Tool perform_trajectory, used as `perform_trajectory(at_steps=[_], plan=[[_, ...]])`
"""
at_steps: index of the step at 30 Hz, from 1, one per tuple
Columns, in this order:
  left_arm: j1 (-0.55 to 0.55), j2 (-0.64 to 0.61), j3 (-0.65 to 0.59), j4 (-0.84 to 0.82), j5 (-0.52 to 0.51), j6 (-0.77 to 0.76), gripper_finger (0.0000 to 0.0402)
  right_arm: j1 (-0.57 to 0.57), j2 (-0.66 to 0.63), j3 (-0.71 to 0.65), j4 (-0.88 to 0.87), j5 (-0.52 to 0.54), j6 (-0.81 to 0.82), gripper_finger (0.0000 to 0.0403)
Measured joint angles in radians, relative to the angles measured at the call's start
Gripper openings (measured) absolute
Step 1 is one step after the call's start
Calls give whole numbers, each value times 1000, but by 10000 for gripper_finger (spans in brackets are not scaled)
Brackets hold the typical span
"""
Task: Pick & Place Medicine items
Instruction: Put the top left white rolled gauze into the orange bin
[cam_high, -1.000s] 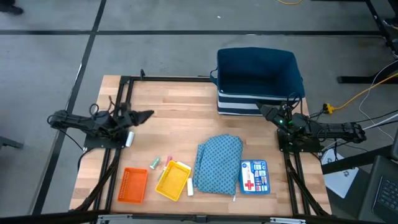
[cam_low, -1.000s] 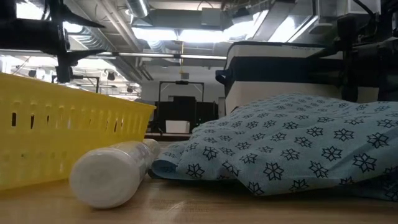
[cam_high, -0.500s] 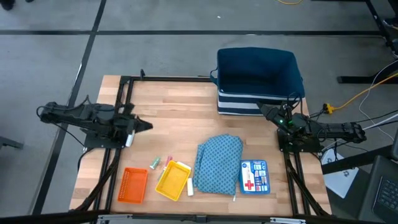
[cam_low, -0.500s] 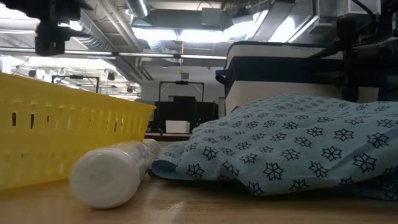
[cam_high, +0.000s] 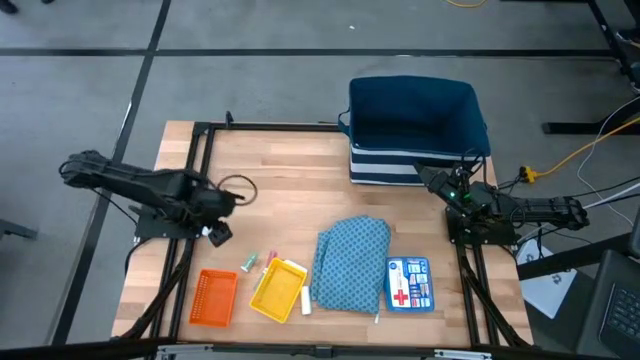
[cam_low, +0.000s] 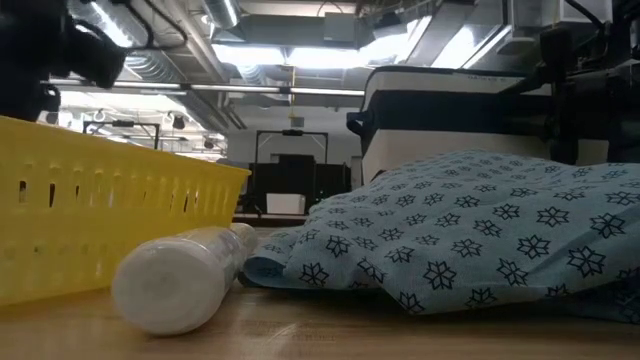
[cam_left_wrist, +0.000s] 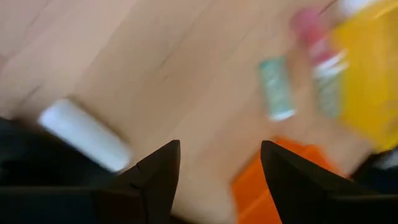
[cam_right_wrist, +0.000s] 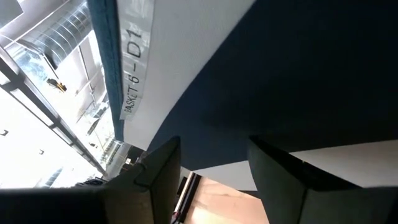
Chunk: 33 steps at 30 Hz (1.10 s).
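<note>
Approach by the left pincer (cam_high: 224, 233), fingers half-open and empty, toward the small light-green bottle-like piece (cam_high: 249, 263) beside the yellow slotted plastic basket (cam_high: 277, 290), near the worktop's (cam_high: 280, 170) front edge.
Best to centre over the piece, align the fingers across it and descend slowly; the right pincer (cam_high: 432, 181) waits half-open, empty, at the right edge.

A: What sits where on the table (cam_high: 300, 170)?
B: Basket (cam_high: 417, 125) far right. Cloth (cam_high: 348, 262) near centre, card (cam_high: 408, 283) right of it. Yellow tray (cam_high: 277, 290) left of the cloth, orange tray (cam_high: 214, 297) further left.
A: The small items?
B: A tube (cam_high: 306, 300) between yellow tray and cloth; a bottle (cam_high: 248, 262) just behind the trays.
</note>
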Motion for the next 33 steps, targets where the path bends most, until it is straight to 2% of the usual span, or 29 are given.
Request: perform_trajectory(at_steps=[6,17,33], plan=[[11,155,-1,-85,14,145,221,0,0,0,-1,-2,0,189],[57,387,0,-89,-28,325,221,0,0,0,-1,-2,-1,189],[184,597,0,-90,-83,244,221,0,0,0,1,-6,7,189]])
